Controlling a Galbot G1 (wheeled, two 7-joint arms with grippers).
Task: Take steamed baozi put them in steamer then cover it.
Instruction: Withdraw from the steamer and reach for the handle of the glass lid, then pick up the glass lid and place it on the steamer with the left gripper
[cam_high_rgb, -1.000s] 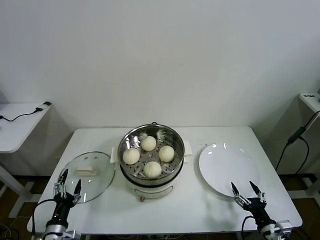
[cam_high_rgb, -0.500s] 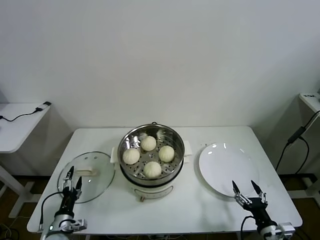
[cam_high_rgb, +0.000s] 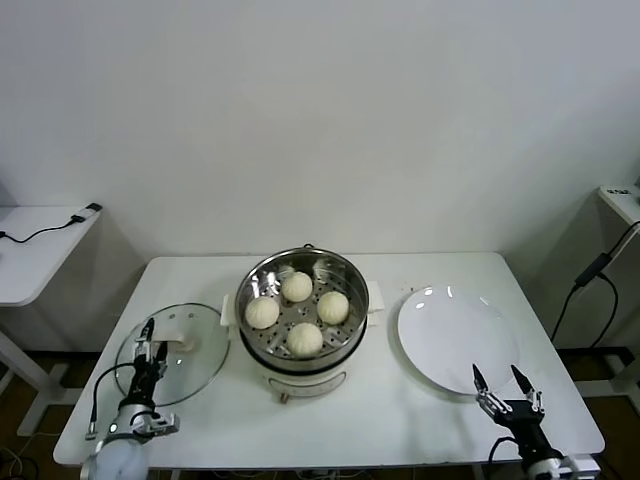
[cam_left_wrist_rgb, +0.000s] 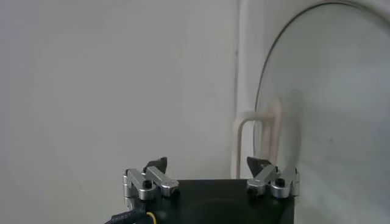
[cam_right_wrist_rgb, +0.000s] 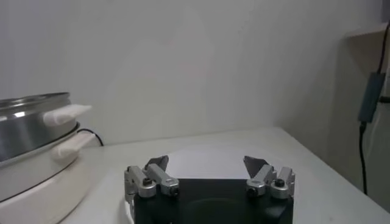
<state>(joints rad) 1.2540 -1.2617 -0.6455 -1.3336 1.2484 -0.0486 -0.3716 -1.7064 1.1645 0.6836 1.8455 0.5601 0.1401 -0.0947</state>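
Observation:
Four cream-white baozi (cam_high_rgb: 296, 287) lie in the shiny steamer (cam_high_rgb: 352, 281) at the table's centre; its side also shows in the right wrist view (cam_right_wrist_rgb: 27, 125). The glass cover (cam_high_rgb: 197, 364) lies flat to the steamer's left, cream handle (cam_high_rgb: 181, 344) up; it also shows in the left wrist view (cam_left_wrist_rgb: 329, 109) with its handle (cam_left_wrist_rgb: 251, 139). My left gripper (cam_high_rgb: 152, 343) is open and empty over the cover's left part, close to the handle (cam_left_wrist_rgb: 207, 168). My right gripper (cam_high_rgb: 508, 386) is open and empty at the front right (cam_right_wrist_rgb: 207, 163).
A flat white plate (cam_high_rgb: 450, 330) lies right of the steamer, bare, just ahead of the right gripper (cam_right_wrist_rgb: 201, 159). A side table (cam_high_rgb: 40, 250) with a cable stands at far left, a shelf (cam_high_rgb: 620, 200) with a cable at far right.
My left gripper has moved from the cover's left front edge in over the glass toward the handle and turned. My right gripper has drawn back slightly toward the table's front edge.

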